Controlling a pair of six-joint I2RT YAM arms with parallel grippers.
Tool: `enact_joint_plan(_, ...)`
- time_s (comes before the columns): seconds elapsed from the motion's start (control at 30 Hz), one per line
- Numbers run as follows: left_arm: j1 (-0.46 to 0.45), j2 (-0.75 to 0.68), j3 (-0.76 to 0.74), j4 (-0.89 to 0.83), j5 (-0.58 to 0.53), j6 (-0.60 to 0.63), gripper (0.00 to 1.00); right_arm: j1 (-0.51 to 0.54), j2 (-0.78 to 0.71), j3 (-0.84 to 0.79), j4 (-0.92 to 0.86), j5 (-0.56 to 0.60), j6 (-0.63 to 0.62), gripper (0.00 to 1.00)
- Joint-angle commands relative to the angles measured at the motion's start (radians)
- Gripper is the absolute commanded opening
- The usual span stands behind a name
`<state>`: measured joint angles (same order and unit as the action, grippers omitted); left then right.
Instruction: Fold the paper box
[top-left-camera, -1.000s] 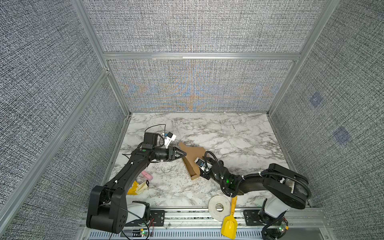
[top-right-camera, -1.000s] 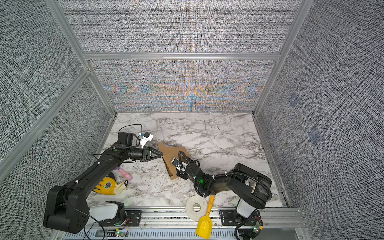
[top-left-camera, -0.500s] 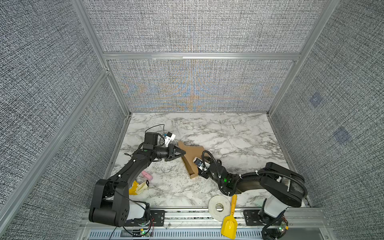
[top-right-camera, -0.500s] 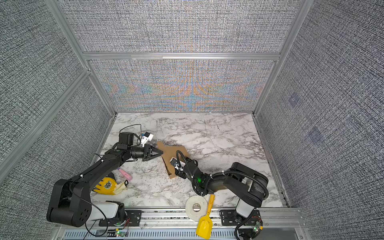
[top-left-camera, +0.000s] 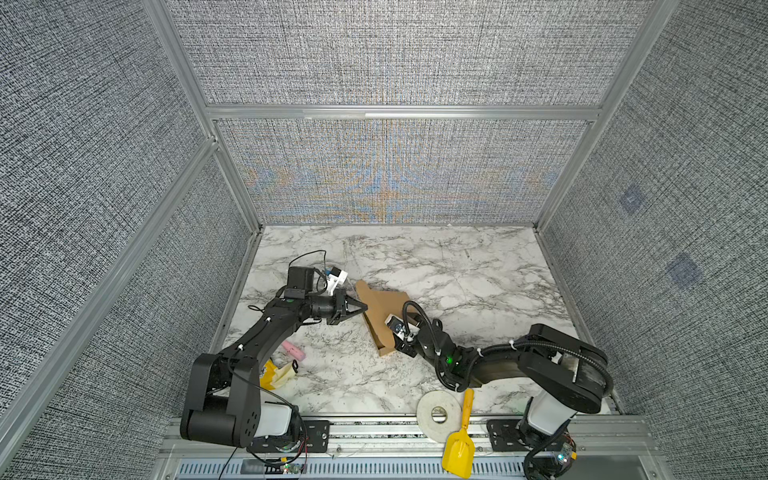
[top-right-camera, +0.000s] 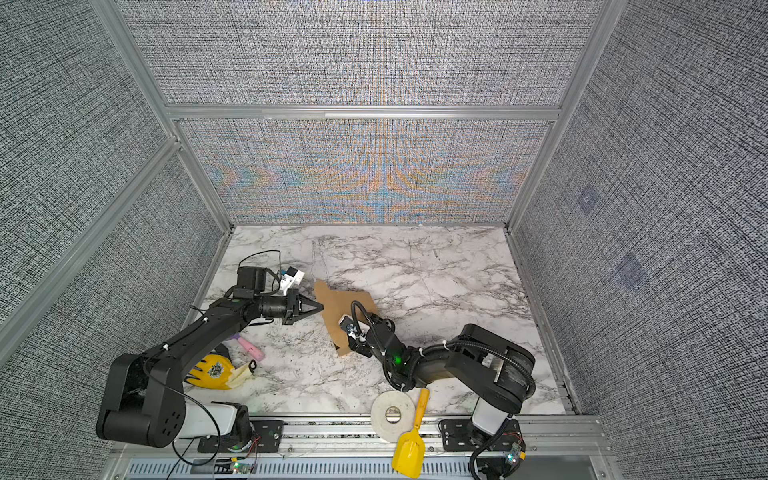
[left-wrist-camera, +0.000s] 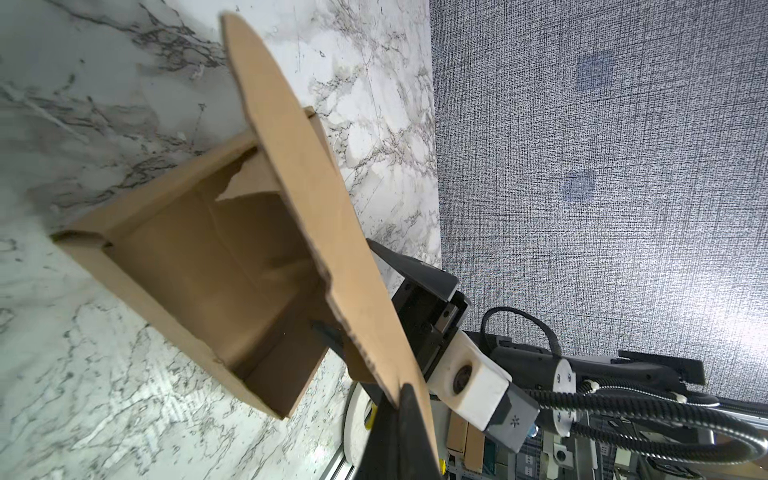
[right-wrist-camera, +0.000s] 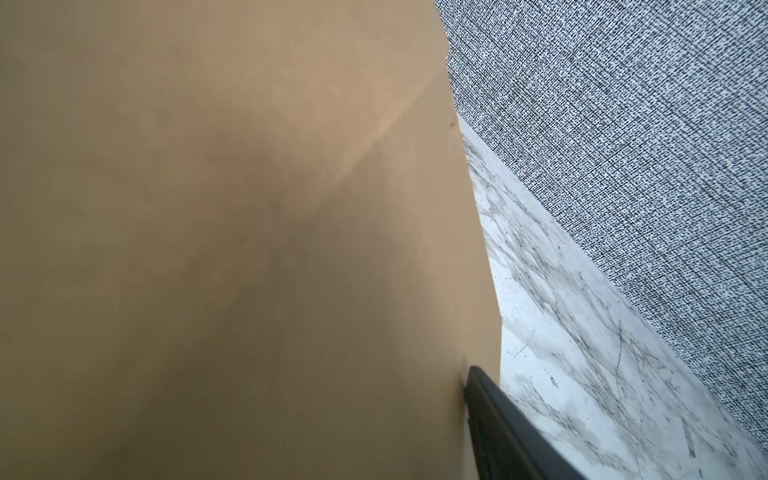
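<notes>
Top views both showed the left claw (top-left-camera: 361, 308) clenched, its tip touching the raised lid edge of the paper box (top-left-camera: 380, 309); whether it pinched cardboard was unclear. Across the box, the right claw (top-left-camera: 398, 337) sat half hidden, with a tape roll (top-left-camera: 439, 415) and yellow scoop (top-left-camera: 459, 449) well in front of it by the near rail. Left wrist view showed the right claw spread, straddling the lid. Right wrist view was mostly blocked by cardboard.

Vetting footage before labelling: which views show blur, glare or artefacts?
Right wrist view: the box fills most of the frame, close and soft. Both top views: coloured moiré on the back wall. Left wrist view: box sharp, glare on the side wall.
</notes>
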<state>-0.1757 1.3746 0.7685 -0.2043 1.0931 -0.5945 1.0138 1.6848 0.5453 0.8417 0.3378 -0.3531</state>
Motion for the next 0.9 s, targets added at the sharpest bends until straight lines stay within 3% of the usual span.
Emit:
enact_joint_plan(0.0, 0.004, -0.001, -0.002, 0.023, -0.027, 0.019, 0.03, 0.007, -0.009, -0.014, -0.029, -0.004, 0.002, 0.74)
enact_joint_plan(0.37, 0.011, 0.022, -0.007, 0.012, -0.054, 0.047, 0.04, 0.017, -0.117, -0.115, 0.013, 0.009, -0.037, 0.84)
enact_joint_plan(0.6, 0.012, 0.039, -0.006, 0.005, -0.063, 0.062, 0.04, 0.027, -0.191, -0.151, -0.024, -0.031, -0.049, 0.84)
enact_joint_plan(0.87, 0.011, 0.053, -0.032, 0.009, -0.082, 0.077, 0.04, 0.025, -0.433, -0.206, -0.180, -0.085, -0.004, 0.84)
